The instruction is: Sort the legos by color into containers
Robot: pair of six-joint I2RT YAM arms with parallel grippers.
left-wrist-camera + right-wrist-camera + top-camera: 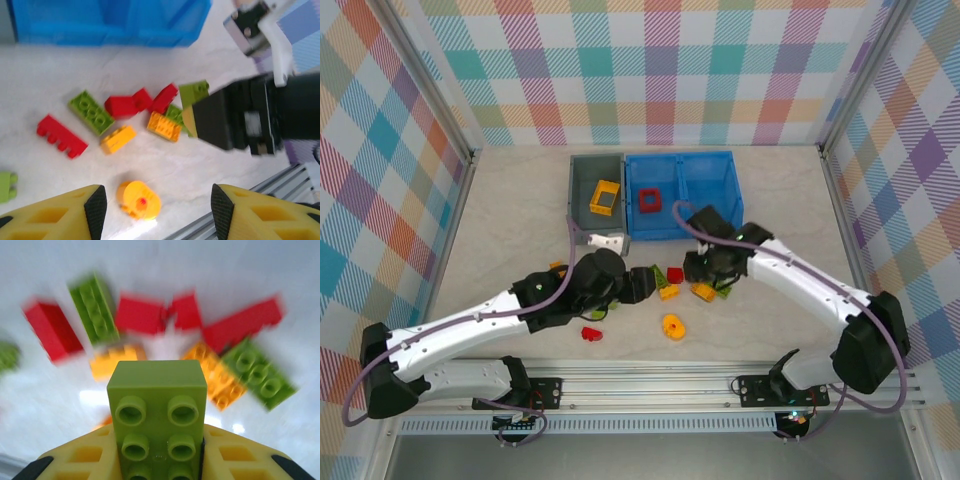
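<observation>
My right gripper (pixel 703 268) is shut on a lime green lego (pixel 157 410), held just above the pile with its studs facing the camera. In the left wrist view that same green lego (pixel 194 93) sticks out of the black right gripper. Beneath lie loose legos: red ones (pixel 62 136) (pixel 129 105), a green one (pixel 91 112) and yellow-orange ones (pixel 118 139) (pixel 164 126). My left gripper (pixel 157 205) is open and high over the table, with a round yellow lego (pixel 139 200) seen between its fingers, untouched. The dark grey container (pixel 582 185) holds a yellow frame lego (pixel 605 197). The blue container (pixel 705 165) holds a red frame lego (pixel 649 199).
A single red lego (pixel 591 333) lies near the front rail (pixel 650 380). Another green piece (pixel 6 185) sits at the left edge of the left wrist view. Both arms crowd the pile at the table's middle. Checked walls enclose the table.
</observation>
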